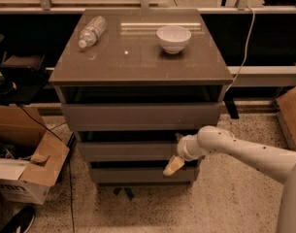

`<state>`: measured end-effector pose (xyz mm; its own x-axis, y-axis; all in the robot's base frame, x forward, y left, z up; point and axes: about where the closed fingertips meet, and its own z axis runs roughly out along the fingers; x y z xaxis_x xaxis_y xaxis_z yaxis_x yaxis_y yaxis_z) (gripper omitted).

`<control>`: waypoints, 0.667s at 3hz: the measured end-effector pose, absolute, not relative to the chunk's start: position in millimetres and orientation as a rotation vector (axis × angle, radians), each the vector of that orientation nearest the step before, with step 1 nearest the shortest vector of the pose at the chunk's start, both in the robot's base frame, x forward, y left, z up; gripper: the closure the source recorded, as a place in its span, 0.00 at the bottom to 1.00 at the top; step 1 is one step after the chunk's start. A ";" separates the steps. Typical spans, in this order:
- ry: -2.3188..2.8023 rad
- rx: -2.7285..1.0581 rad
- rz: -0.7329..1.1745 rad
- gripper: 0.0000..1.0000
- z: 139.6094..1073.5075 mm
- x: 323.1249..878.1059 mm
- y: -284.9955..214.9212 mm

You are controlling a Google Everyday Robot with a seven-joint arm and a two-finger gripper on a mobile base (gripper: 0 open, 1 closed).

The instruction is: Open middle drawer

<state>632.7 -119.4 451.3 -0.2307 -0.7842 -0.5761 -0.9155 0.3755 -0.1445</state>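
Note:
The grey-brown cabinet [138, 57] has three handleless drawer fronts. The middle drawer [123, 151] is the second one, with a dark gap above it. My gripper [175, 152], on a white arm coming in from the right, is at the right end of the middle drawer front. It is open: one fingertip [179, 138] is at the gap above the drawer's top edge, and the tan fingertip [172, 166] hangs below, in front of the gap over the bottom drawer [133, 174]. The gripper holds nothing.
The taller top drawer [138, 115] is above. A white bowl [173, 38] and a lying plastic bottle [91, 31] are on the cabinet top. Open cardboard boxes [26, 174] stand on the floor at left, and another box [290, 113] at right.

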 end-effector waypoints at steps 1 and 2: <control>2.063 -1.456 0.336 0.00 426.3 656.1 -111.2; 2.081 -1.460 0.379 0.13 399.1 660.1 -108.2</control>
